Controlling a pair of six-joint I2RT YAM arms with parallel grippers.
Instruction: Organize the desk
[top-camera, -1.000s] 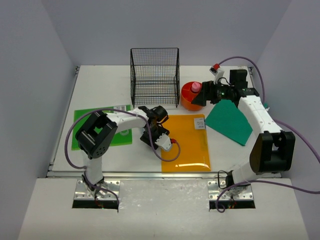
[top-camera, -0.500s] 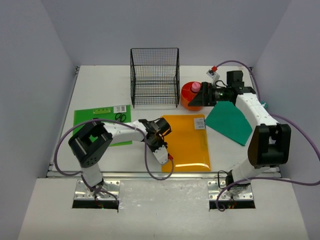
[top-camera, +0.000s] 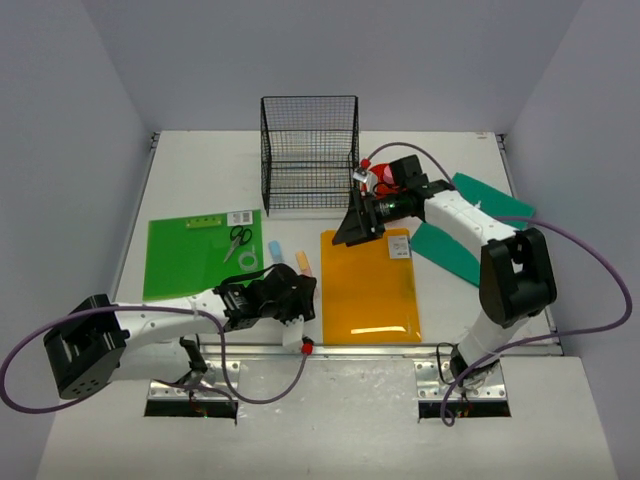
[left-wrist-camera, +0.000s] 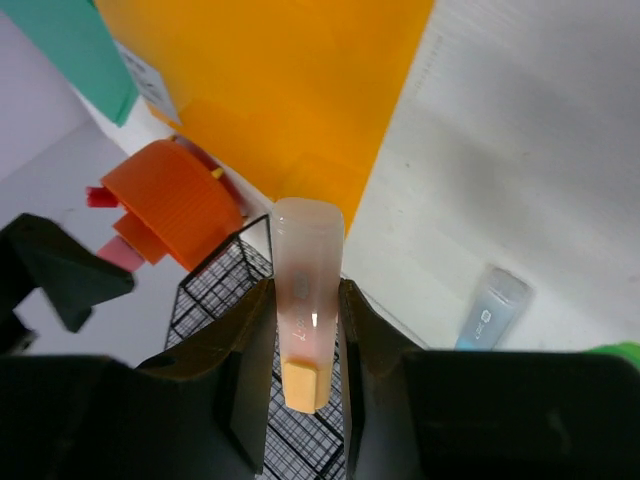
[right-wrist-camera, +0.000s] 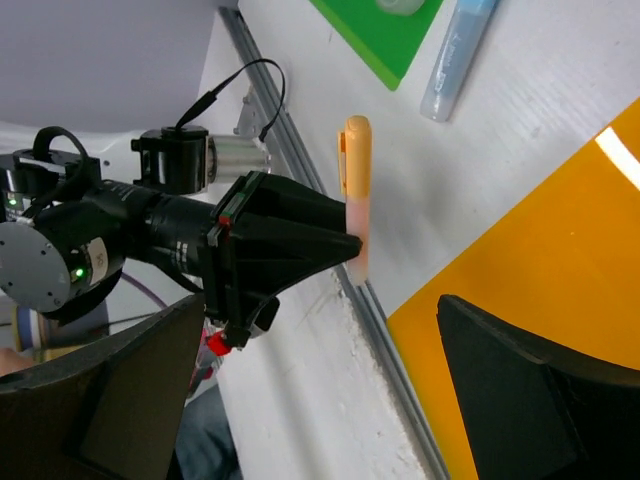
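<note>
Half a second on, we find the left arm drawn back from the orange folder and lying low along the near rail of the desk. This uncovers the scissors and a blue pen. The left gripper is clamped on a peach marker with an orange end, just beside the folder's left edge.

The right arm has swung left from the round orange tray. The right gripper now hangs over the folder's far left corner, close to the wire-mesh rack, its fingers spread wide apart. That arm now crosses the tray, hiding most of it from above. It also cuts across the teal sheet, which shows on both sides of it.

On the white desk we count two arms, two pens, and one each of rack, tray, scissors, orange folder and green sheet. We cannot tell whether the teal is one sheet or two.
</note>
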